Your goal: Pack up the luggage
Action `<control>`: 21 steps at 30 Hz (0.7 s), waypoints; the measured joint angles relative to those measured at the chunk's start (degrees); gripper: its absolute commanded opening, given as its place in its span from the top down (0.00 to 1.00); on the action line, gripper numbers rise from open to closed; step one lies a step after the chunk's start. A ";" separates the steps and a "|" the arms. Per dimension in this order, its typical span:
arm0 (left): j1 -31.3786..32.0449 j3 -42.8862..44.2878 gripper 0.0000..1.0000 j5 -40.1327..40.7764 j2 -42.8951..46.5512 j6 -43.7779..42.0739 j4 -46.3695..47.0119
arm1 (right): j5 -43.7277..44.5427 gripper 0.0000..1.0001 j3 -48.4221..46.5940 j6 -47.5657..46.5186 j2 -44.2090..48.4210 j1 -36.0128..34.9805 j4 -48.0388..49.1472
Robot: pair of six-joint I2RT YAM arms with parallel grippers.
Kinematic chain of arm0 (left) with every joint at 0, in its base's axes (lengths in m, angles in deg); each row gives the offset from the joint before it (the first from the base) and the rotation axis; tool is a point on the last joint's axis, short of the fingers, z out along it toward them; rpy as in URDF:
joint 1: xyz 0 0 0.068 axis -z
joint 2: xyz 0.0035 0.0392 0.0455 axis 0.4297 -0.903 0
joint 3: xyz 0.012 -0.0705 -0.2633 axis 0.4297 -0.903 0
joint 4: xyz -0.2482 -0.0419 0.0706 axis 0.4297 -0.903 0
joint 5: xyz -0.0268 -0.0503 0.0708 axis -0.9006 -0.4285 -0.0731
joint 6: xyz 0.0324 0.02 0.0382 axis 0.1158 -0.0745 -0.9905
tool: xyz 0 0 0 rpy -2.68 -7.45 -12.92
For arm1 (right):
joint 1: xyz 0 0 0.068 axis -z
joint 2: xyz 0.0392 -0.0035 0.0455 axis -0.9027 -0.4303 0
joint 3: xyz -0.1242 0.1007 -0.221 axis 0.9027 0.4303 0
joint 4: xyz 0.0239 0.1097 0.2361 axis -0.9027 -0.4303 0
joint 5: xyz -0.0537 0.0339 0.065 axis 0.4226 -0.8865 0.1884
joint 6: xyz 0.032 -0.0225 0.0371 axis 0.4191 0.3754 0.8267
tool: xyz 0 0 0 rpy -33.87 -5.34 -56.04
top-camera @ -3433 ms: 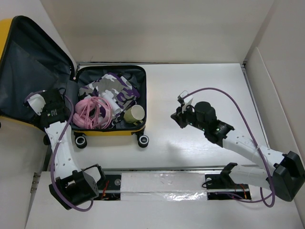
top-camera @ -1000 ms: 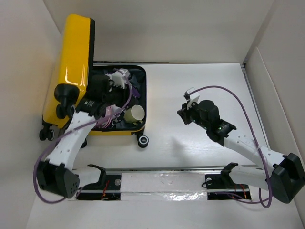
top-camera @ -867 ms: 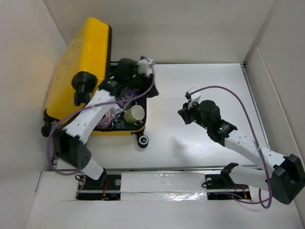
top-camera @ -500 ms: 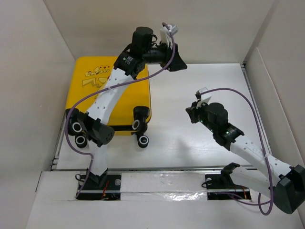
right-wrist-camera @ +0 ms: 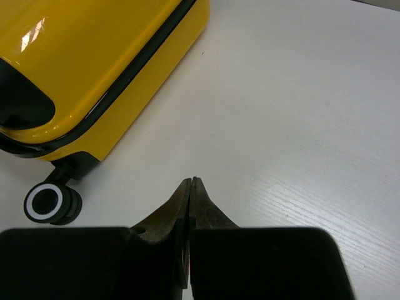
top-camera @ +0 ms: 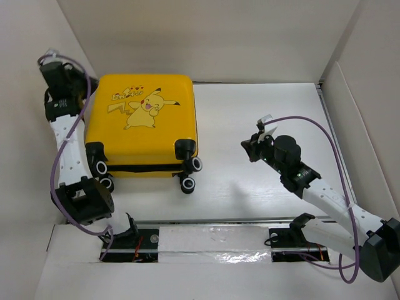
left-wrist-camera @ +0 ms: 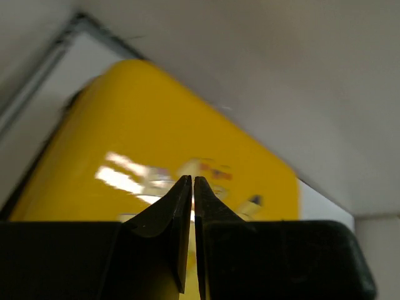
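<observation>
Yellow hard-shell luggage (top-camera: 140, 128), lid down and Pikachu print up, lay flat at upper left of the overhead view, wheels (top-camera: 187, 183) toward the bottom edge. Left gripper (left-wrist-camera: 190, 181): fingers pressed together, empty, apparently over the case's upper-left corner. Right gripper (right-wrist-camera: 189, 182): clenched, empty, centre-right, well apart from the case.

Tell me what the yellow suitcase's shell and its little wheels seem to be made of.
The bright-yellow hard-shell suitcase looks like glossy moulded plastic: its smooth surface throws sharp white glints. The small black wheels with white rings look like duller plastic or rubber; the pictures cannot settle which.
</observation>
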 measured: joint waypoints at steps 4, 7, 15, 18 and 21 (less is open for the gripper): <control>-11.50 -11.61 0.96 8.13 0.24 1.03 -1.01 | -1.09 1.00 0.00 0.00 -0.59 -0.20 1.18; -13.16 -13.29 0.95 16.83 -0.92 -0.48 -3.34 | -1.73 1.00 0.00 -0.04 -1.36 -0.79 1.29; -11.30 -10.43 0.96 34.18 -6.78 -8.70 -1.73 | -2.10 1.00 0.00 -0.22 -2.10 -1.20 1.31; -9.94 -10.43 0.97 37.70 -12.72 -10.60 -1.66 | -1.97 1.00 0.00 -0.22 -2.08 -1.22 1.29; -8.50 -10.40 0.96 39.67 -19.34 -11.39 -1.40 | -1.22 1.00 0.00 -0.22 -1.90 -1.25 1.29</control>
